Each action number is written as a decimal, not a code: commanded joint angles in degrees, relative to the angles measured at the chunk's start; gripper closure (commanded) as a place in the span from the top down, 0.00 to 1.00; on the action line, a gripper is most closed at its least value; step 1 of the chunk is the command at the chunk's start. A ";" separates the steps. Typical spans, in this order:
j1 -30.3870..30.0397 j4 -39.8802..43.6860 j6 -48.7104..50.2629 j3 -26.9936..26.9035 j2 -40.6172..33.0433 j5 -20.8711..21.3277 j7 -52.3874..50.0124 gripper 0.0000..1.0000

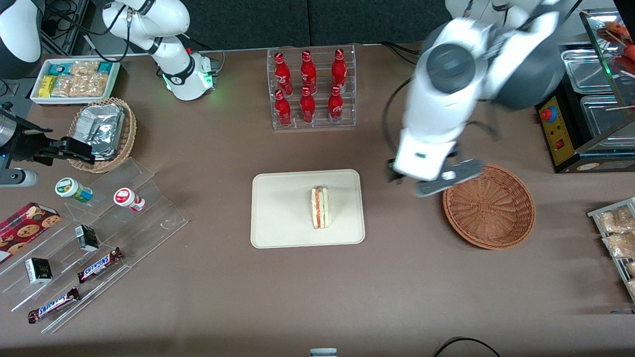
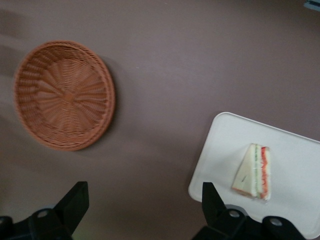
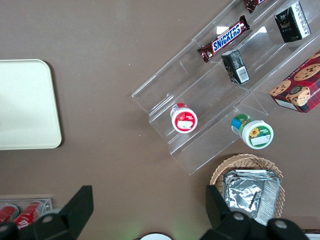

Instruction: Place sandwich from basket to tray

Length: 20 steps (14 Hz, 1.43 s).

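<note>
A: On the brown bench (image 1: 208, 277), where was the sandwich (image 1: 320, 207)?

B: It lay on the cream tray (image 1: 278, 218), roughly central, standing upright with its red and green filling edge showing. The round wicker basket (image 1: 496, 218) stood well apart from the tray, toward the working arm's end, and held nothing.

A: And the gripper (image 2: 142, 200)?

B: It hung in the air between tray and basket, near the basket's rim, above bare bench. Its jaws were spread wide and released, grasping nothing; the wrist view showed both dark fingertips (image 2: 75, 200) with clear space between them.

A: Which step was in hand?

B: Judged from the layout, the placing was already done, and the arm was in its retreat phase. The next move probably called only for lifting clear without sweeping low over the basket rim or the tray.

A: What could not be made out?

B: The arm was blurred in the front view, so its exact height above the bench was uncertain. The wrist view cut off one end of the tray, and the arm covered a small part of the basket's rim in the front view.
</note>
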<state>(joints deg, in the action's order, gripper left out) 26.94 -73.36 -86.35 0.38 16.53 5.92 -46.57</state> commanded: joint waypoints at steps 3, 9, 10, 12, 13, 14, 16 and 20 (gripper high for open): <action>-7.05 -2.75 6.98 0.77 -6.85 0.24 10.25 1.00; -18.21 -6.00 9.54 0.77 -13.45 -4.23 30.01 1.00; -20.23 -6.09 9.71 0.77 -13.80 -4.77 33.62 1.00; -22.00 -8.97 9.19 0.59 -16.34 -5.04 36.02 1.00; -22.80 -11.17 8.66 0.59 -18.10 -5.21 37.85 1.00; -22.98 -13.28 7.62 0.07 -19.59 -5.82 39.61 1.00; -22.81 -14.88 6.55 -1.60 -20.57 -6.09 39.98 1.00; -20.79 -13.05 6.64 -1.52 -18.82 -5.30 40.07 1.00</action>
<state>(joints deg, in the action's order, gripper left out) 5.02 -86.33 -78.99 -1.24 -2.05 0.51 -7.19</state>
